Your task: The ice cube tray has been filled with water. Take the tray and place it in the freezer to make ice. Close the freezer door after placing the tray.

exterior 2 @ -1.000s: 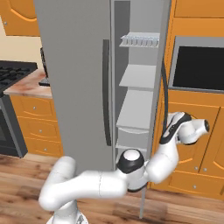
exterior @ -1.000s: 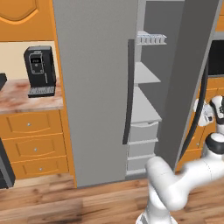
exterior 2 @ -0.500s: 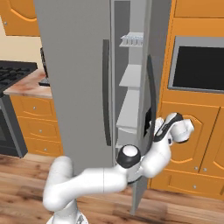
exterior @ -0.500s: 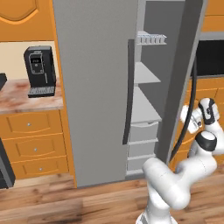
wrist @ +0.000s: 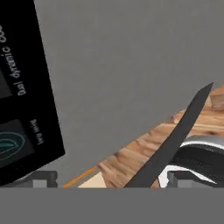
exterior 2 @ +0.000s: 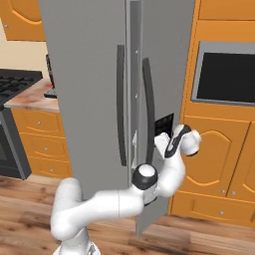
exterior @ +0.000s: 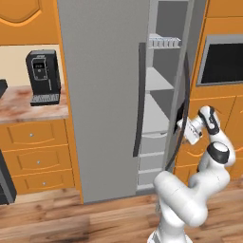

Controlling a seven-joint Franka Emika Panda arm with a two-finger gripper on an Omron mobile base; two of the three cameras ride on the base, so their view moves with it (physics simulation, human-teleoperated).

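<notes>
**Hand at the freezer door, tray on the upper shelf**

While its dark fingers stand wide apart and hold nothing, the white arm's two-finger gripper presses against the outer face of the tall flat-grey freezer door, beside its black dispenser panel. The door stands partly open on the grey two-door freezer. Inside, the pale-blue ice cube tray lies on the upper pale shelf; the shelves below it are bare.
</notes>
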